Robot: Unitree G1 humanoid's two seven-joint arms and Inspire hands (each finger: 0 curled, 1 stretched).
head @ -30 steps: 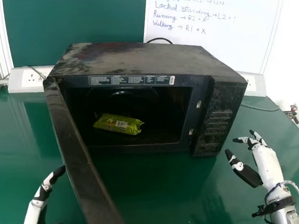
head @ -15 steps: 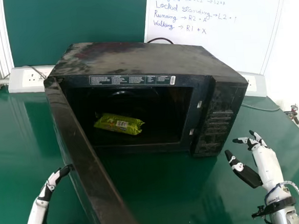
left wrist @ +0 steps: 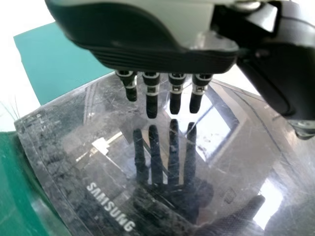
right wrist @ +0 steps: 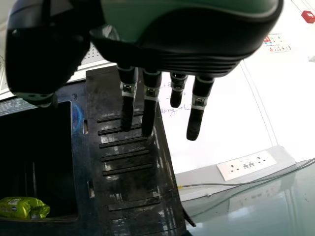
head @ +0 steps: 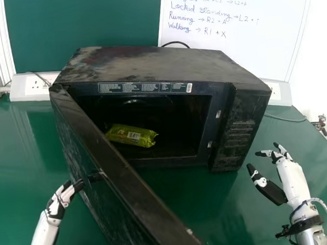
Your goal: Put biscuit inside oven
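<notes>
**Biscuit point(head: 132, 135) in oven point(head: 153, 61), door point(head: 115, 199) to shut**

Biscuit's lying inside, prob. clear of door swing. L robot hand point(head: 53, 211) is holding fingers straight, thumb apart, at door's outer face; exact contact's hard to judge. R robot hand point(head: 294, 183) is hanging R of oven, fingers & thumb apart, gripping nothing. For a clean close, L should be pushing w/ fingers flat, nr free edge, following hinge arc, slow & even so oven isn't sliding on worktop point(head: 25, 149).
</notes>
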